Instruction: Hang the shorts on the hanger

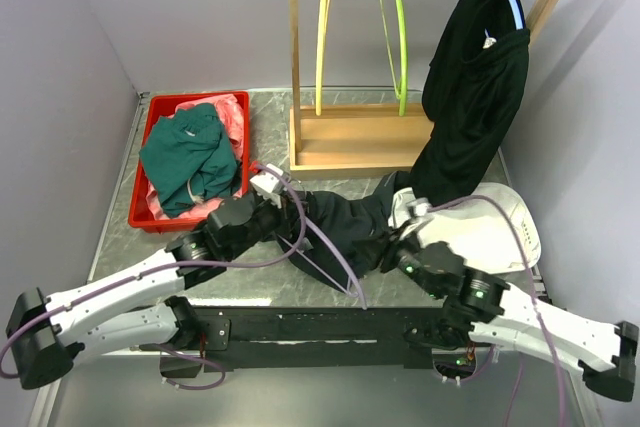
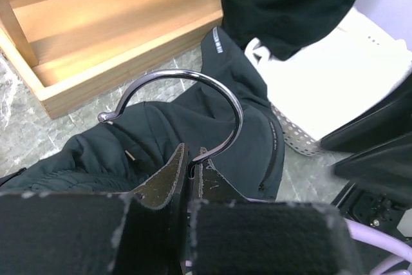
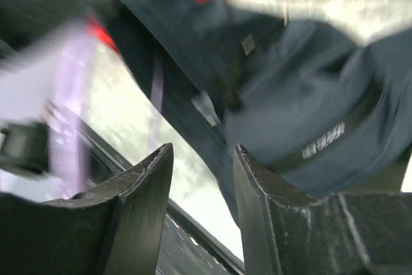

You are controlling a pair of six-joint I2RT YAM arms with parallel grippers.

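Since the left tool [image 2: 190, 159] is pressed together on the hanger [image 2: 237, 111] at the foot of its metal hook, low over the shorts [image 1: 345, 215] heaped mid-frame in the top view, the right tool [image 3: 203, 159], spread and empty, would best take a cloth edge and feed it over a hanger arm. Room is tight: wooden rack base [image 1: 350, 142] above, white basket [image 1: 500, 232] at right, red bin [image 1: 145, 217] upper left, and the desk [image 1: 130, 237] ends just below, so short, low moves seem safest.

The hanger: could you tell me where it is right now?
The hanger is in the left gripper, pinched at its hook's stem. In the left wrist view the hook arches over the shorts, just before the wooden rack base.
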